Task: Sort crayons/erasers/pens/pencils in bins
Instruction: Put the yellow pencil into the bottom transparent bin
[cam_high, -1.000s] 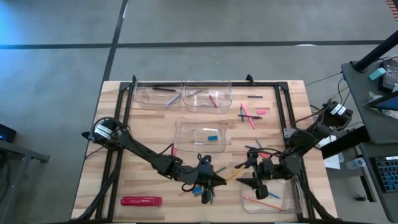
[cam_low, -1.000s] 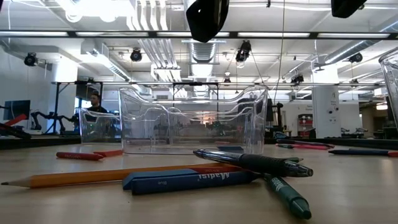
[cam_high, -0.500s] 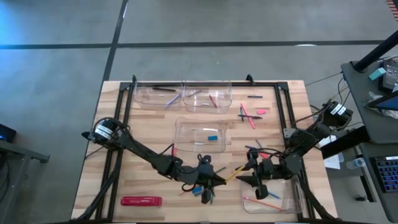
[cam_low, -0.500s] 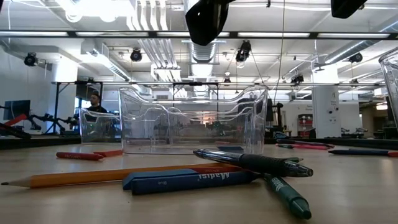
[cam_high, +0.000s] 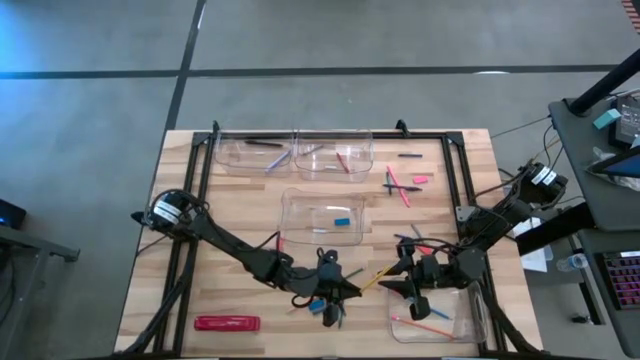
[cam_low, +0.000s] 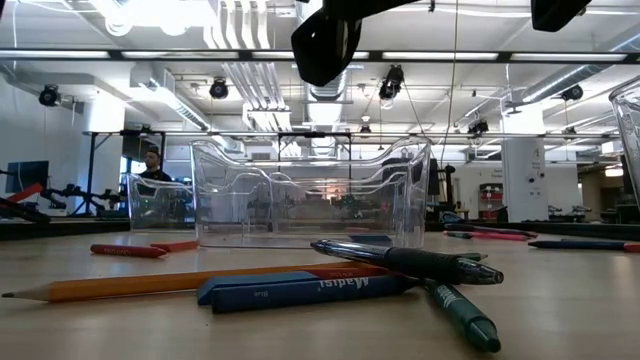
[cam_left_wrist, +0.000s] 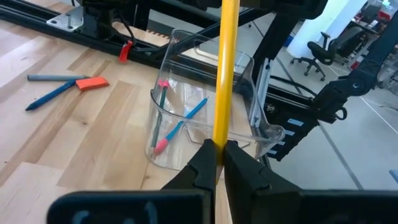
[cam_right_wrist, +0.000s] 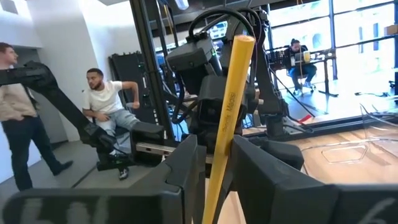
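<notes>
A long yellow pencil (cam_high: 377, 277) hangs in the air between my two grippers, above the table's near middle. My left gripper (cam_high: 350, 288) is shut on one end of it and my right gripper (cam_high: 400, 277) is closing on the other end. The left wrist view shows the pencil (cam_left_wrist: 222, 74) running away from my left gripper (cam_left_wrist: 217, 155) over a clear bin (cam_left_wrist: 205, 124) that holds pink and blue sticks. The right wrist view shows the pencil (cam_right_wrist: 230, 99) rising between the fingers of my right gripper (cam_right_wrist: 215, 171), with the left arm behind it. My left gripper pinches the pencil near one end (cam_left_wrist: 219, 138) between its two fingers, which point level toward the table's right and lie along the pencil. The pencil is lifted clear of the table. My right gripper has the pencil's other end portion (cam_right_wrist: 219, 155) between its two fingers, coming level from the table's right. That end is also clear of the table.
Two clear bins (cam_high: 250, 153) (cam_high: 335, 155) stand at the far edge and one (cam_high: 325, 215) holding a blue eraser in the middle; the near-right bin (cam_high: 440, 315) holds sticks. Loose pens and a blue crayon (cam_low: 300, 290) lie under the left gripper. More sticks (cam_high: 400, 185) lie far right; a red flat pack (cam_high: 228, 322) near left.
In the low view, my left gripper overhead has shifted a little toward the table's left and tipped slightly. The pencil stays held in my left gripper while my right gripper closes on it, clear of the table.
</notes>
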